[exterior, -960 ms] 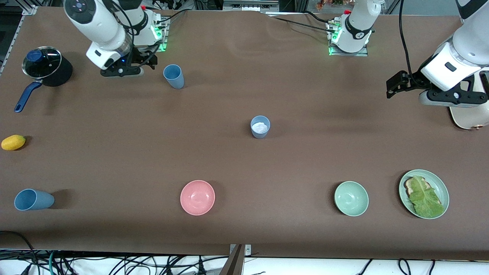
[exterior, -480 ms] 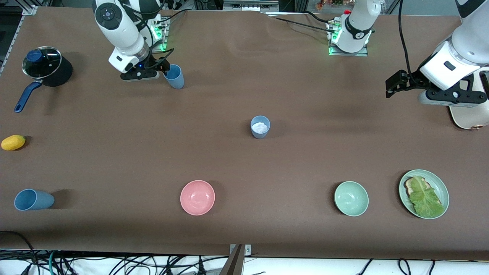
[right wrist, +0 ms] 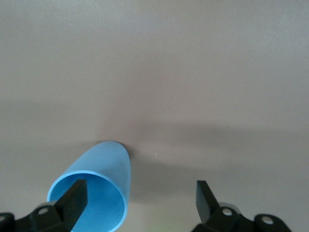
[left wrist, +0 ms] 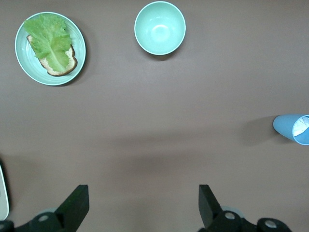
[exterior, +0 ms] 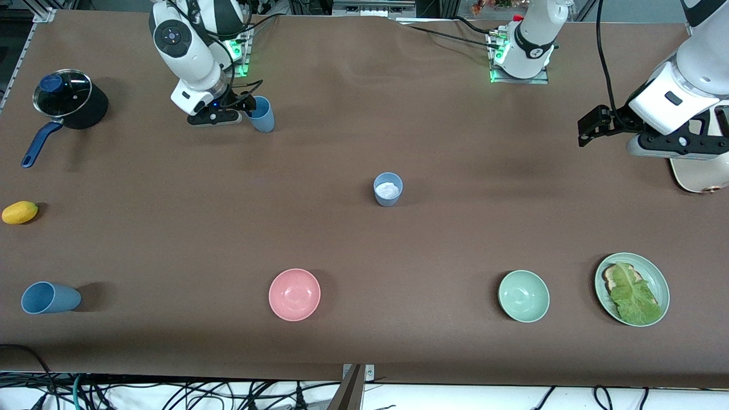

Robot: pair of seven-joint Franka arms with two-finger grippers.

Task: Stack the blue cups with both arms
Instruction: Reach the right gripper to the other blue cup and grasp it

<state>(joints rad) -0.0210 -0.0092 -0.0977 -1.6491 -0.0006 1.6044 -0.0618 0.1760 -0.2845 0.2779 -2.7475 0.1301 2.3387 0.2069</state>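
the right gripper (exterior: 242, 108) is hanging low by its base, fingers spread wide and holding nothing, one fingertip at the rim of a blue cup (exterior: 261, 114). the left gripper (left wrist: 142, 205) is waiting wide open and empty over bare table at its arm's end. a second cup (exterior: 388, 189) is standing mid-table, a third cup (exterior: 50, 297) standing near the front edge.

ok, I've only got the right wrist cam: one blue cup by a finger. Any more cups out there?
Observer: Two more besides that near cup at the open right gripper. The mid-table cup has something white inside.
Operator: And the other?
Observer: The corner cup sits at the right arm's end, nearer the front camera than the lemon.
Operator: Left arm?
Observer: It waits. The left gripper is open over bare table at its own end, holding nothing.
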